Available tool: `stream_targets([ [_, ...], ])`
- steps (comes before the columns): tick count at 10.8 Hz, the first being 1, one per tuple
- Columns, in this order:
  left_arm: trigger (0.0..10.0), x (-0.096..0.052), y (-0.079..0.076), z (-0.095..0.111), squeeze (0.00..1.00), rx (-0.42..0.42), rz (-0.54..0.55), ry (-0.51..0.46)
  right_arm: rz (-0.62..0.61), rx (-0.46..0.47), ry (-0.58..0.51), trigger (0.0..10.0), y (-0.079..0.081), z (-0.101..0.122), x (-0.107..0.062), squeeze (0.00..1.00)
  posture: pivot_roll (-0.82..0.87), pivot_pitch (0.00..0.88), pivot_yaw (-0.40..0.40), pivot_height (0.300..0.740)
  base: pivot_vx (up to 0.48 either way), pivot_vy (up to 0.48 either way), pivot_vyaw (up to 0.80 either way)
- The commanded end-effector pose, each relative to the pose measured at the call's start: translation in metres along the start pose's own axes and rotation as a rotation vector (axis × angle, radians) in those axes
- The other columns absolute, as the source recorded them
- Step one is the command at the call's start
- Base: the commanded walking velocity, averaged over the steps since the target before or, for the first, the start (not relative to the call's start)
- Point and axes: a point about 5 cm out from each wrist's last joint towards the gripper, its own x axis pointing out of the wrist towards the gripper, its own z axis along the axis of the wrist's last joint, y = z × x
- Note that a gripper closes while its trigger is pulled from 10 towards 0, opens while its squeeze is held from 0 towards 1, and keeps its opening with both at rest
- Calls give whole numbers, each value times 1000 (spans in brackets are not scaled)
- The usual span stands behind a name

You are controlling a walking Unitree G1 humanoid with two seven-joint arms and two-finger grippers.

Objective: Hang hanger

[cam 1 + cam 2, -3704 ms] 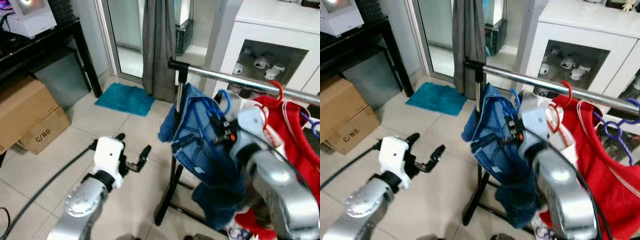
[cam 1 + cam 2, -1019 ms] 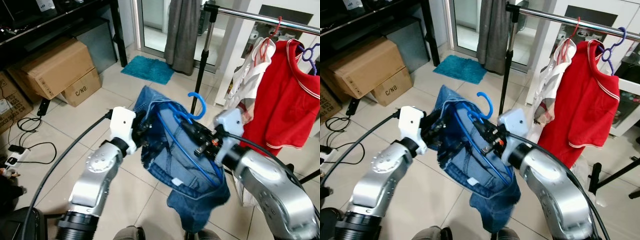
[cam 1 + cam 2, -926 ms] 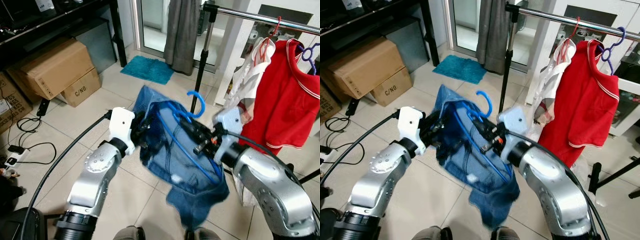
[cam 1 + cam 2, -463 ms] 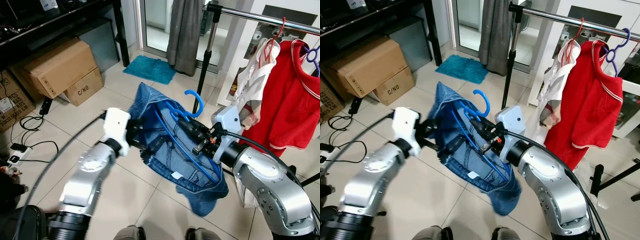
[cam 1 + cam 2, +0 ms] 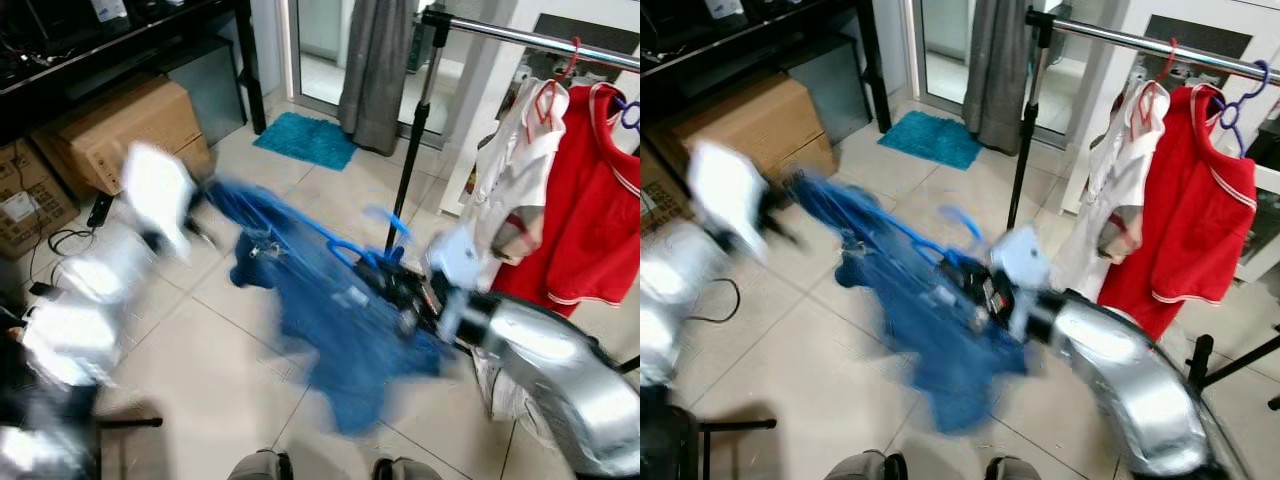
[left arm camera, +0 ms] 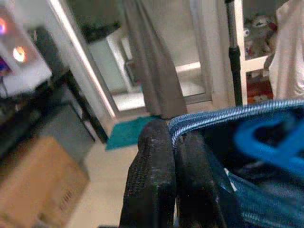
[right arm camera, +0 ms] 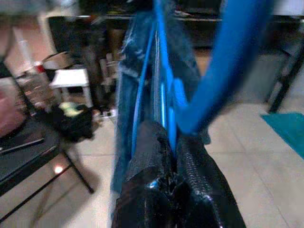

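Blue jeans (image 5: 320,315) draped on a blue hanger (image 7: 228,71) are stretched between my two arms above the tiled floor, blurred by motion. My left gripper (image 6: 173,135) is shut on the jeans' seamed edge (image 6: 228,111), and in the eye views it sits far out to the left (image 5: 200,222). Low in the middle, my right gripper (image 7: 171,137) is shut on the hanger below its hook (image 5: 385,222). The clothes rail (image 5: 520,35) runs across the upper right, well above and behind the hanger.
A red shirt (image 5: 590,230) and a white garment (image 5: 510,190) hang on the rail at the right. The rail's black post (image 5: 410,150) stands just behind the jeans. Cardboard boxes (image 5: 120,125) and cables lie to the left, with a teal mat (image 5: 305,140) and grey curtain (image 5: 375,60) behind.
My left arm has swung out to the left, pulling the jeans' edge with it and spreading the cloth. The right gripper and hanger have shifted slightly. The picture is now blurred.
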Motion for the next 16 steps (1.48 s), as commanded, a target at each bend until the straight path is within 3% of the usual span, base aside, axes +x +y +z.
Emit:
stream_targets([
  [1,0,-8,31,-3,0,28,102,46,9,-3,13,0,-3,-1,-8,0,-49,64,72,740,0,0,0],
  [2,0,-7,57,-6,0,81,145,108,48,8,-17,0,-2,3,-11,0,-49,64,74,740,0,0,0],
  [3,0,-7,68,-12,0,76,158,137,54,23,-44,0,-2,6,-12,0,-51,60,84,740,0,0,0],
  [4,0,-6,69,-26,0,11,142,178,22,68,-91,0,-6,10,-12,0,-55,58,96,740,0,0,0],
  [5,0,-5,61,-40,0,-24,113,212,-37,104,-103,0,-9,9,-11,0,-56,59,98,740,0,0,0],
  [6,0,-1,34,-45,0,-96,31,183,-197,157,-131,0,-19,8,-6,0,-59,60,107,740,0,0,0],
  [7,0,4,-8,-45,0,-172,-96,135,-410,280,-221,0,-34,11,0,0,-58,64,107,740,0,0,0],
  [8,0,5,-34,-43,0,-212,-177,106,-534,339,-252,0,-43,9,2,0,-56,65,104,740,0,0,0],
  [9,0,0,-71,-43,0,-258,-257,90,-704,373,-249,0,-55,1,2,0,-52,66,101,740,0,0,0],
  [10,0,-7,-83,-50,0,-296,-224,104,-784,369,-247,706,-62,-4,1,0,-42,64,98,740,0,0,0],
  [11,0,-26,-85,-63,0,-360,-9,134,-745,307,-162,10000,-60,-13,4,0,-30,66,93,740,0,0,0],
  [12,10000,-35,-86,-65,0,-510,127,158,-798,267,44,10000,-58,-40,-3,0,-29,69,94,740,0,0,-631],
  [13,10000,-44,-97,-66,0,-564,107,185,-838,153,162,10000,-57,-58,-19,0,-30,69,93,740,0,0,-738],
  [15,10000,-51,-110,-71,0,-568,101,211,-867,200,151,10000,-55,-59,-29,0,-75,91,80,740,0,0,-756],
  [16,10000,-50,-114,-70,0,-538,152,208,-894,283,115,10000,-54,-58,-31,0,-76,93,61,740,0,0,-769],
])
